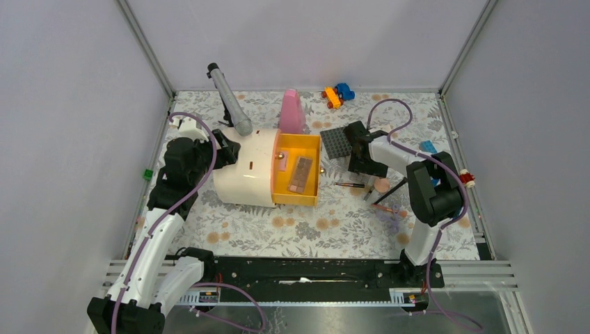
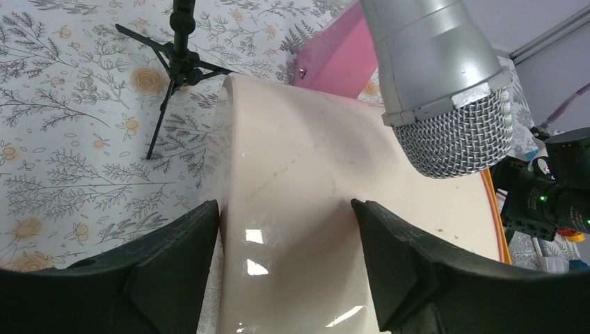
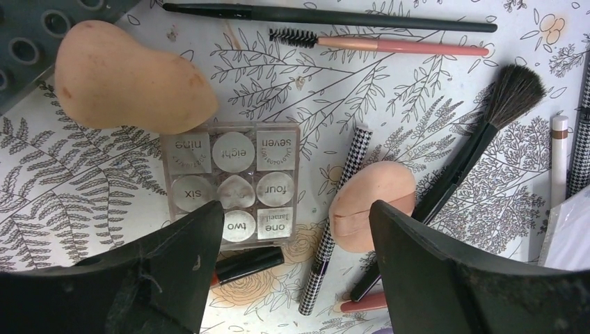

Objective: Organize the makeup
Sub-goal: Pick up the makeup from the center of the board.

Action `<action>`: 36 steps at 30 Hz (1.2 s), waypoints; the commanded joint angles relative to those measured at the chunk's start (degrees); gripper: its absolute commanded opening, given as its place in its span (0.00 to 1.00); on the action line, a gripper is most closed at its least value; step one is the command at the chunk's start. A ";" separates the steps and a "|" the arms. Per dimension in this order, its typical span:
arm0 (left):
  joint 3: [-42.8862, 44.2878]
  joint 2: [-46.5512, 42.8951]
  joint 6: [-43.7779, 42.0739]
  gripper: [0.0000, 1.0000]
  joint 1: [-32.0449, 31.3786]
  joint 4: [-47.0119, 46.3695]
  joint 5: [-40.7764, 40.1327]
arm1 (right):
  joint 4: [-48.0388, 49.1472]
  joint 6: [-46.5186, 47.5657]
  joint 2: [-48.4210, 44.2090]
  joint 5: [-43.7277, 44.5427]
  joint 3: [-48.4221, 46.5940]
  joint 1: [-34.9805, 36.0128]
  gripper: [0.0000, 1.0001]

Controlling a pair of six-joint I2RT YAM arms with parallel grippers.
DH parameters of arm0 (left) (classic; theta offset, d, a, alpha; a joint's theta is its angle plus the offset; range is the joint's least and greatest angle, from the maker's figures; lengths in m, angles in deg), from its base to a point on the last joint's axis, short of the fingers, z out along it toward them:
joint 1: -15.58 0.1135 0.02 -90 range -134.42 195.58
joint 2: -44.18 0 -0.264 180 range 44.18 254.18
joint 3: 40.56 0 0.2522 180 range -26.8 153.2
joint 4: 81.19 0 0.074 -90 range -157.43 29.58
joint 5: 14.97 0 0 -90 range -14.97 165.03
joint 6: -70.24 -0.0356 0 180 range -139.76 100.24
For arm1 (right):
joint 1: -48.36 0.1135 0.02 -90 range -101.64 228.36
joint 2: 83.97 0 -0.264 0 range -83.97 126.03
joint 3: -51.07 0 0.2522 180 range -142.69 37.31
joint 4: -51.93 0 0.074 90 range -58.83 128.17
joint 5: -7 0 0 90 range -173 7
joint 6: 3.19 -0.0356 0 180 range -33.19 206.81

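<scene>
Cream-coloured organiser box (image 1: 243, 174) sits mid-table with its orange drawer (image 1: 311, 147) pulled out to the right, and a brownish palette (image 1: 301, 174) is lying flat inside it. The left arm (image 1: 163, 216) stretches forward from its base, elbow bent up high, wrist turned in toward the box's back left corner. Its left fingers (image 2: 181, 257) are partly apart over the curved cream top. One sits right at the box's edge, but I honestly can't tell if they're pinching anything. The right arm (image 1: 431, 191) is folded, elbow out to the right and forearm reaching back, wrist pointing down over the loose makeup on the right side of the table. The right fingers (image 3: 174, 271) are spread wide with nothing between them. Below them are a peach sponge (image 3: 125, 80), a clear numbered compact (image 3: 233, 184), a round peach puff (image 3: 372, 202), a black bristle brush (image 3: 487, 132), a pink-handled spoolie (image 3: 389, 45) and a houndstooth pencil (image 3: 337, 223).
</scene>
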 commanded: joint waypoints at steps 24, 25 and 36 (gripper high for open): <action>-2.13 2.15 -2.87 0.73 0.04 10.26 1.10 | 6.77 -2.82 1.95 -8.33 -0.62 0.15 0.99; -2.08 2.07 -2.87 0.73 0.04 10.22 1.04 | 6.56 -2.85 2.50 -8.43 -0.81 0.06 0.99; -2.13 1.86 -2.82 0.73 0.04 10.21 1.06 | 4.75 -3.19 3.70 -5.47 -0.19 -0.66 0.91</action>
